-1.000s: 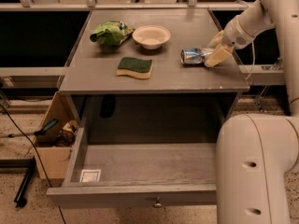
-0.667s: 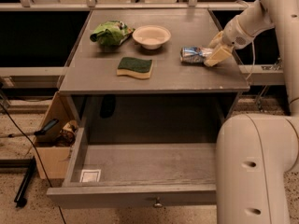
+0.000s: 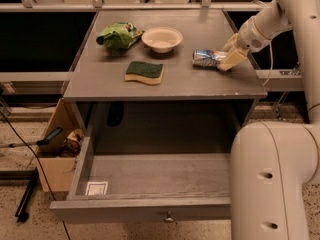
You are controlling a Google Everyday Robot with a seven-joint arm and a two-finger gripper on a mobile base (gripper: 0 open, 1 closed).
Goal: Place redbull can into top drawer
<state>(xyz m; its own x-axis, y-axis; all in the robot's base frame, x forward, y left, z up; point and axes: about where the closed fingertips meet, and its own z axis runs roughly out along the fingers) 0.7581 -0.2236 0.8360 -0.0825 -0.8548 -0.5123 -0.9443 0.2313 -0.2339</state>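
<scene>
The redbull can (image 3: 205, 58), slim, silver and blue, lies on its side on the grey table top (image 3: 110, 81) at the right. My gripper (image 3: 226, 61) is at the can's right end, its pale fingers (image 3: 231, 59) against or around that end. The top drawer (image 3: 150, 174) stands pulled open below the table, with a white sticker (image 3: 96, 188) on its floor at the front left and a small knob (image 3: 169, 217) on its front. My arm's white body (image 3: 272, 179) covers the drawer's right part.
On the table are a green sponge (image 3: 144, 71), a white bowl (image 3: 162, 38) and a green snack bag (image 3: 118, 35). A brown cardboard box (image 3: 57, 149) with tools stands on the floor at the left. A black cable (image 3: 25, 149) runs across the floor.
The can has shifted slightly left with the gripper at its right end. The rest has not moved.
</scene>
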